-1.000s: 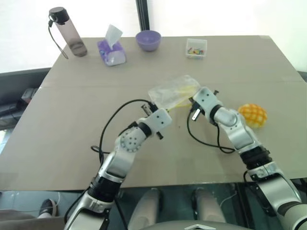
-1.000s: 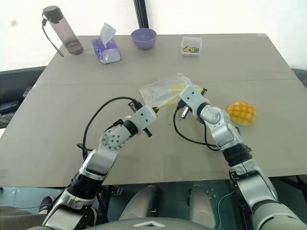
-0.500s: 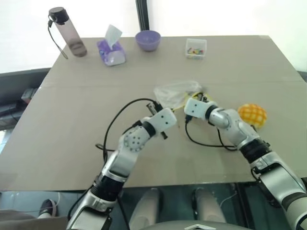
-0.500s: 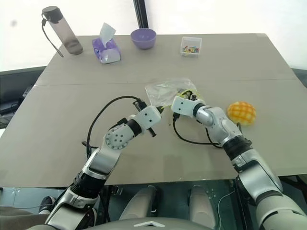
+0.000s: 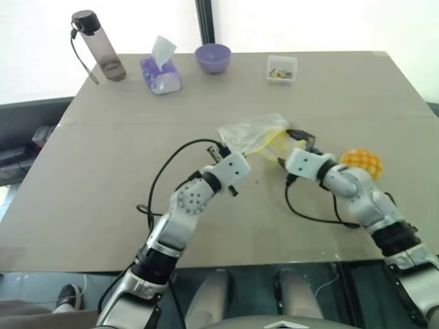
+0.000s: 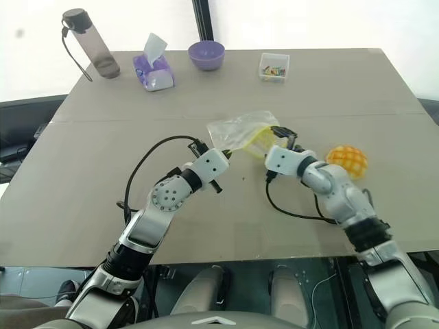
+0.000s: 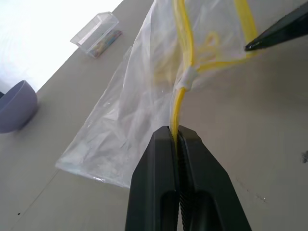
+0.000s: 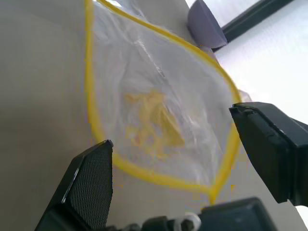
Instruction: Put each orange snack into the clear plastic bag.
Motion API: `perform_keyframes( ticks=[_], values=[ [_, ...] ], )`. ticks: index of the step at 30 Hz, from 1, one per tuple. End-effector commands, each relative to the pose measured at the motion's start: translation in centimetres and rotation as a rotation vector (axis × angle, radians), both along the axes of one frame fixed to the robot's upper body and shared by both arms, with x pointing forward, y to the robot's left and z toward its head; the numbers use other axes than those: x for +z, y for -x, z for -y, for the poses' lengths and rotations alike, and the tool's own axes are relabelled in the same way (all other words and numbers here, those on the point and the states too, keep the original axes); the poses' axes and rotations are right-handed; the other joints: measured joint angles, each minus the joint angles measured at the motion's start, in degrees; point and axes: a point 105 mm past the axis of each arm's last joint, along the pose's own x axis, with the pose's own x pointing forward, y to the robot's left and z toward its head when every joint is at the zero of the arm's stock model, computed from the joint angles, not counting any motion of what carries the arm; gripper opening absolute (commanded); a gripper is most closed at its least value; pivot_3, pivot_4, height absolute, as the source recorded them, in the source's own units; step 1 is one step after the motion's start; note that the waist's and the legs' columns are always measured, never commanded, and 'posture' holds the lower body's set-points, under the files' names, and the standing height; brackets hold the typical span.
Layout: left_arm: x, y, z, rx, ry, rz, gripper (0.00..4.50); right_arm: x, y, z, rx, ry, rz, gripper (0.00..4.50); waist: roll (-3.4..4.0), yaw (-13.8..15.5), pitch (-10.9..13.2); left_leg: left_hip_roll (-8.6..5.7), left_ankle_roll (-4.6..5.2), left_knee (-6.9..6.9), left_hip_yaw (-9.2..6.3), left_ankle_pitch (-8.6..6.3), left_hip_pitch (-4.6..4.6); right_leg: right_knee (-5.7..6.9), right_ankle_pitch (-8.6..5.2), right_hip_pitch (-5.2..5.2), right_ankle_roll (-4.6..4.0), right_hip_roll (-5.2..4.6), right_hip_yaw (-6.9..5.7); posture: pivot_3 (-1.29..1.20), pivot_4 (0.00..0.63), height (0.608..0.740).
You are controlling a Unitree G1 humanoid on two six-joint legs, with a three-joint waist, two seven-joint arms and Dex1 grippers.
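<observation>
Between black grippers, crinkly clear plastic bag (image 5: 254, 131), yellow-rimmed mouth.

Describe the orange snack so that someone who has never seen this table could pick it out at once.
Start at the brown table and go to the robot's right side, just beyond the right gripper. There lies the orange snack, a round orange-yellow bun apart from the clear plastic bag. Its crisscross grid of darker lines marks it out; nothing else on the table is orange and round.
</observation>
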Motion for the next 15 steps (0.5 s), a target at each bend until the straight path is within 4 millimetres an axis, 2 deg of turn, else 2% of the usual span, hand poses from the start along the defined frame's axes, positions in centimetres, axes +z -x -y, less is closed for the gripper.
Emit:
perform_keyframes(
  ticks=[1, 7, 11, 15],
  values=[
    [1.0, -0.1, -0.3, 0.013, 0.013, 0.039, 0.00, 2.8, 0.3, 2.1, -0.089, -0.191, 0.008, 4.47, 0.00, 0.0, 0.0, 0.01, 0.00, 0.00, 0.00, 0.00, 0.01, 0.00, 0.00, 0.00, 0.00, 0.00, 0.01, 0.00, 0.150, 0.740],
    [0.9, -0.2, -0.3, 0.018, 0.017, 0.038, 0.00, 2.9, 0.4, 6.5, -0.344, -0.589, -0.127, 4.47, 0.00, 0.1, 0.0, 0.02, 0.11, 0.04, -0.05, -0.06, 0.01, 0.03, 0.00, 0.03, 0.00, 0.01, 0.00, 0.00, 0.150, 0.740],
    [1.1, -0.2, -0.4, 0.022, 0.021, 0.040, 0.00, 2.5, 0.8, 9.1, -0.510, -0.741, -0.165, 4.47, 0.01, 0.1, 0.0, 0.02, 0.10, 0.06, -0.06, -0.06, 0.01, 0.05, 0.00, 0.02, 0.00, 0.00, 0.00, 0.00, 0.150, 0.740],
    [1.1, -0.4, -0.7, 0.034, 0.021, 0.040, 0.00, 1.4, 1.8, 12.8, -0.717, -0.873, -0.201, 4.47, 0.02, 0.2, 0.0, 0.01, 0.20, 0.06, -0.07, -0.12, 0.01, 0.06, 0.00, 0.02, 0.00, 0.00, -0.01, 0.00, 0.150, 0.740]
  ],
)
